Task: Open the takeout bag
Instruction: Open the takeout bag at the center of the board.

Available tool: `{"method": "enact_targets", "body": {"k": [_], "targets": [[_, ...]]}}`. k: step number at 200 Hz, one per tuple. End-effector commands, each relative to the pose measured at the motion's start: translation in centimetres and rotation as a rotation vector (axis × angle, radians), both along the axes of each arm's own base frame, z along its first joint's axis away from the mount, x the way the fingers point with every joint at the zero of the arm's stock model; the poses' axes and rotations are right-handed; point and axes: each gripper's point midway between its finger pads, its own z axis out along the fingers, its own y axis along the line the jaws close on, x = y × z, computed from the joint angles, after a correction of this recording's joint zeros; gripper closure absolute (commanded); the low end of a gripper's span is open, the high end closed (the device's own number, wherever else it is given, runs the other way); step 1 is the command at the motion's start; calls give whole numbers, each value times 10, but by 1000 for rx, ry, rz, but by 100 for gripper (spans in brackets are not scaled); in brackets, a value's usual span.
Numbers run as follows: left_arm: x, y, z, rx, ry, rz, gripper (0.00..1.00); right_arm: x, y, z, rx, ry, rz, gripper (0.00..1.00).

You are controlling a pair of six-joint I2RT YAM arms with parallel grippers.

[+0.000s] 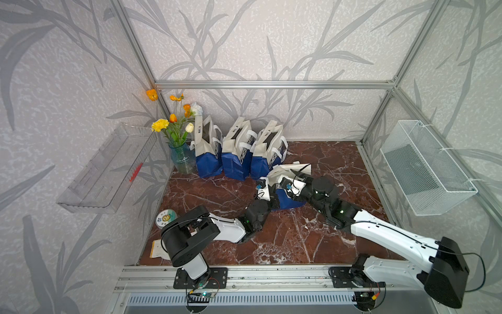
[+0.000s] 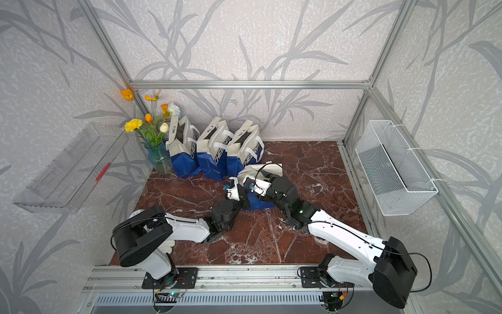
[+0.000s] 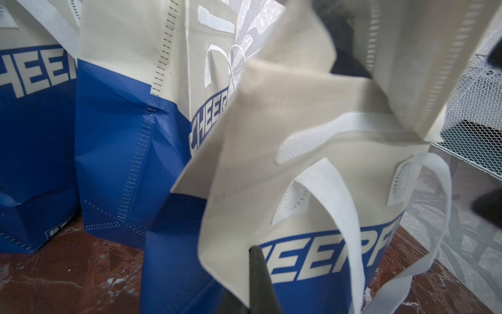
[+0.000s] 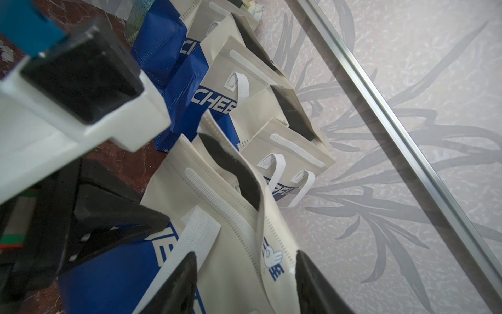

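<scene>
The left jaws pinch shut on a flap of the bag (image 3: 244,163), anchoring it; the right jaws stand part open astride the other rim. It stands on the tabletop (image 1: 326,163), before three others (image 1: 235,160).

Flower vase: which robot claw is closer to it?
Left. The left claw is on the front bag's side facing the vase; the right claw is at the bag's far side, farther away.

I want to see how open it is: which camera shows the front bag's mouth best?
Right wrist: the front bag's mouth is a dark gap between cream walls. Left wrist shows mainly its outer flap; in both top views it is mostly covered.
</scene>
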Motion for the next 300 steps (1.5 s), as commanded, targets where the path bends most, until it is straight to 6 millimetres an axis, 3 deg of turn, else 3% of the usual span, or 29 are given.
{"method": "enact_targets", "body": {"k": [1, 45, 98, 122, 144, 167, 210, 245, 267, 287, 300], "targets": [[-6, 3, -28, 118, 62, -10, 100, 12, 1, 16, 32, -51, -39, 47], [-6, 5, -27, 122, 59, -5, 100, 29, -1, 22, 44, -107, -97, 63], [-7, 7, -28, 126, 59, 0, 100, 51, -4, 28, 60, -150, -165, 100], [-7, 12, -30, 135, 68, 19, 100, 57, -13, 36, 4, -191, -222, 100], [-5, 19, -39, 139, 100, 63, 100, 59, -22, 42, -148, -194, -250, 100], [-6, 25, -52, 143, 130, 83, 100, 63, -33, 64, -232, -266, -302, 100], [-7, 28, -60, 151, 149, 100, 100, 65, -35, 90, -332, -346, -309, 100], [-7, 31, -64, 170, 162, 115, 100, 70, -33, 100, -414, -374, -335, 100], [-7, 34, -67, 179, 170, 128, 100, 72, -37, 109, -374, -332, -372, 100], [-7, 35, -66, 176, 168, 129, 100, 62, -36, 108, -256, -219, -336, 100], [-7, 34, -63, 171, 166, 127, 100, 52, -36, 105, -143, -142, -303, 90]]}}
